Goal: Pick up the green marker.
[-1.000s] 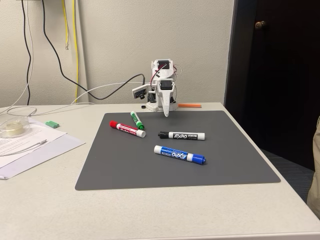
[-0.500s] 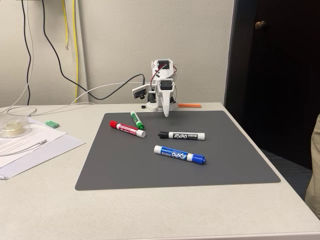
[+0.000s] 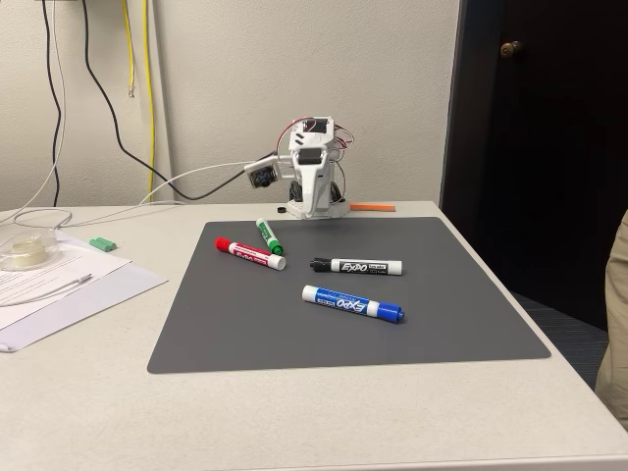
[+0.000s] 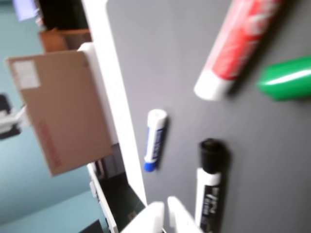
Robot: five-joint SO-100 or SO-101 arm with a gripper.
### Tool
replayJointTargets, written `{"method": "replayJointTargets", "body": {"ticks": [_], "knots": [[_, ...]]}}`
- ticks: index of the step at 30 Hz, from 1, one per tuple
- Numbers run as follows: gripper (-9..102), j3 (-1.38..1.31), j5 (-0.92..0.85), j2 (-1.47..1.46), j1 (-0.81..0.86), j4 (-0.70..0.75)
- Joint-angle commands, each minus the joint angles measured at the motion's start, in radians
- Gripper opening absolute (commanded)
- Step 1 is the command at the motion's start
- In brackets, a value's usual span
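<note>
The green marker lies on the grey mat at its back left, its near end almost touching the red marker. The white arm stands behind the mat, turned a little to the left, well above and behind the green marker. In the wrist view the gripper enters from the bottom edge with its white fingertips close together and nothing between them. There the green marker's cap shows at the right edge, beside the red marker.
A black marker and a blue marker lie mid-mat. Off the mat to the left are a small green block, a tape roll and papers. An orange strip lies by the arm's base.
The arm has turned to the left and lifted. Its gripper no longer points straight down at the mat's back edge. The markers have not moved.
</note>
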Motion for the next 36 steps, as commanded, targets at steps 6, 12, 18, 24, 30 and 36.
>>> {"method": "replayJointTargets", "body": {"ticks": [6,12,18,24,30,36], "knots": [[0,-0.256,-0.485,-0.387,0.067,-0.272],[0,-1.060,-1.042,-0.956,0.115,0.241],[0,-1.802,-1.488,-1.390,0.232,0.746],[0,-1.881,-1.865,-1.499,0.380,0.801],[0,-1.838,-2.134,-1.609,0.489,0.864],[0,-1.497,-2.174,-1.540,0.482,0.767]]}}
